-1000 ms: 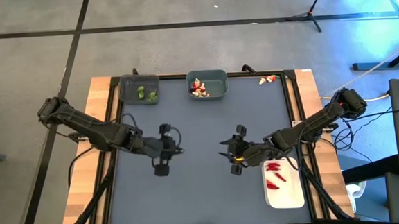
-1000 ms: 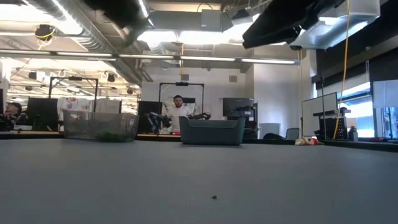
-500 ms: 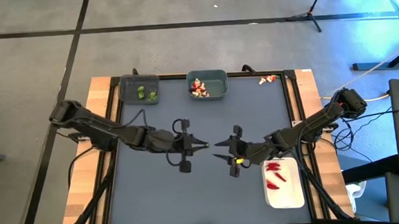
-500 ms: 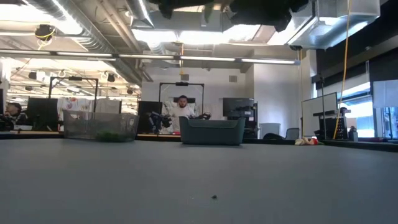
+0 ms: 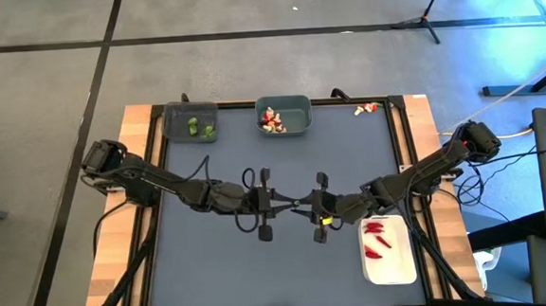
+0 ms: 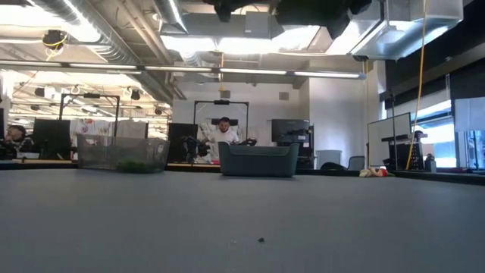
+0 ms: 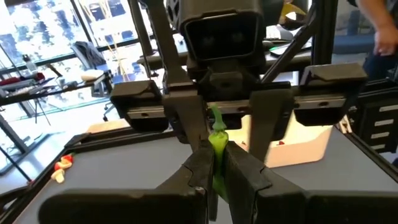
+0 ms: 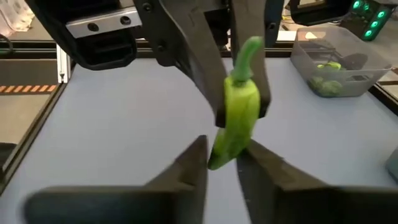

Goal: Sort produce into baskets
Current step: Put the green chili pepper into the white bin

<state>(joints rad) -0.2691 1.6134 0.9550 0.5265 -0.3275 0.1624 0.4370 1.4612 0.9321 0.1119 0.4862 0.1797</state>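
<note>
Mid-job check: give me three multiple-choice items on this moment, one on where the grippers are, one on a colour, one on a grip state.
1. Where do the two grippers meet?
A. over the table's middle
B. over the white tray
C. beside the dark grey bin

2. What colour are the pieces in the white tray?
A. green
B. red
C. tan-white

3. What is the left gripper doing?
A. open and empty
B. shut on nothing
C. shut on a green pepper

Answers:
1 A: left gripper and right gripper face each other over the middle of the table.
2 B: the white tray holds red pieces.
3 C: its fingers pinch the green pepper.
</note>
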